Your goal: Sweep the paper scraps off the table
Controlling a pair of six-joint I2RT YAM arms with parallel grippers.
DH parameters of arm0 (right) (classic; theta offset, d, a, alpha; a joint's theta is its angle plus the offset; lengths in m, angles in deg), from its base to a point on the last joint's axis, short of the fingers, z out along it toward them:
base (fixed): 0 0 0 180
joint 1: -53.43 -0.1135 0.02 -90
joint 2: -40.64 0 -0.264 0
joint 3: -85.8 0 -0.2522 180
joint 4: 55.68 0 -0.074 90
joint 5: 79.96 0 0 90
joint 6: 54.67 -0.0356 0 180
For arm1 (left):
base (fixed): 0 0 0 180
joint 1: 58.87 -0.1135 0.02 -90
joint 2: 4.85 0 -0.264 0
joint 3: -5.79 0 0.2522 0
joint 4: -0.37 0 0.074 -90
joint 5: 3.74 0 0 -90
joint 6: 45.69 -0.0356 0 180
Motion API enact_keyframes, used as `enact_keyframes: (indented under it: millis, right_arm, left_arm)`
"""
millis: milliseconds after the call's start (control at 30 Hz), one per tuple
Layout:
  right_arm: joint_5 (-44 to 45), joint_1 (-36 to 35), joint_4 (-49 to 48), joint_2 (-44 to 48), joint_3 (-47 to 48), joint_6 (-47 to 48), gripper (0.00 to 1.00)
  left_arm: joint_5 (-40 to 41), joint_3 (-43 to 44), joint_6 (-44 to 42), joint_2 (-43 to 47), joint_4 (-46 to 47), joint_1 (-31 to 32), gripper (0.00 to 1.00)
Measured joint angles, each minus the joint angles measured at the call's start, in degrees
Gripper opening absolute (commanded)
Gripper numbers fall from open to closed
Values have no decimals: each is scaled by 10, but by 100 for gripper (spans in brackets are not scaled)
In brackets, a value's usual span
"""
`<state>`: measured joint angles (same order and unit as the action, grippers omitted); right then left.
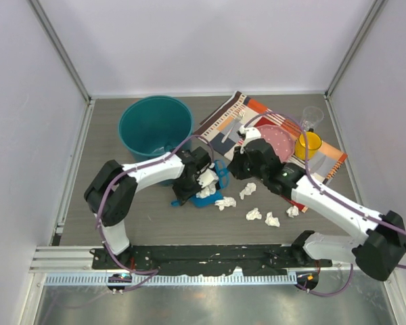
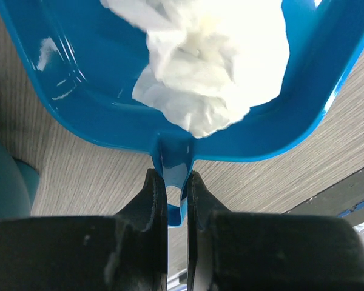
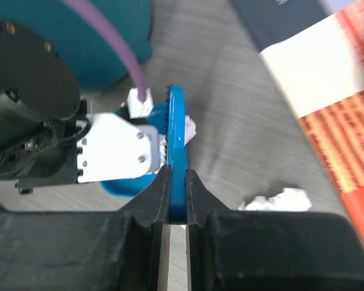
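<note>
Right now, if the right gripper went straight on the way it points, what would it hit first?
The brush in the right gripper would probably meet the left gripper and its blue dustpan just ahead, though depth is unclear.

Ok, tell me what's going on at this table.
The left tool is shut on the handle of a blue dustpan, which already holds scraps. The right tool is shut on a blue brush right beside the pan. Five loose scraps lie on the table to the right of it, not yet swept in. A teal bucket stands beyond the pan.
</note>
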<state>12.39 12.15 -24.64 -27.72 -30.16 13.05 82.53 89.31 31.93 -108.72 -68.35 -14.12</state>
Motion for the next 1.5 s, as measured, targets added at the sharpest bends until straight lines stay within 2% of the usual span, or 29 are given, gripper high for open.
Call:
enact_keyframes:
  millis: [433, 700, 1100, 1367, 1500]
  right_arm:
    - [250, 2, 144, 185, 107, -17, 1]
    - [315, 2, 212, 235, 110, -23, 1]
    - [314, 2, 234, 227, 110, -35, 1]
    - [301, 2, 236, 235, 110, -36, 1]
    - [294, 2, 236, 236, 110, -36, 1]
  left_arm:
    - [-34, -5, 0, 80, 62, -3, 0]
    - [-42, 65, 0, 88, 35, -3, 0]
    - [-43, 353, 3, 91, -141, -3, 0]
    - [-28, 464, 3, 87, -207, -5, 0]
    - [-6, 527, -2, 82, -220, -36, 0]
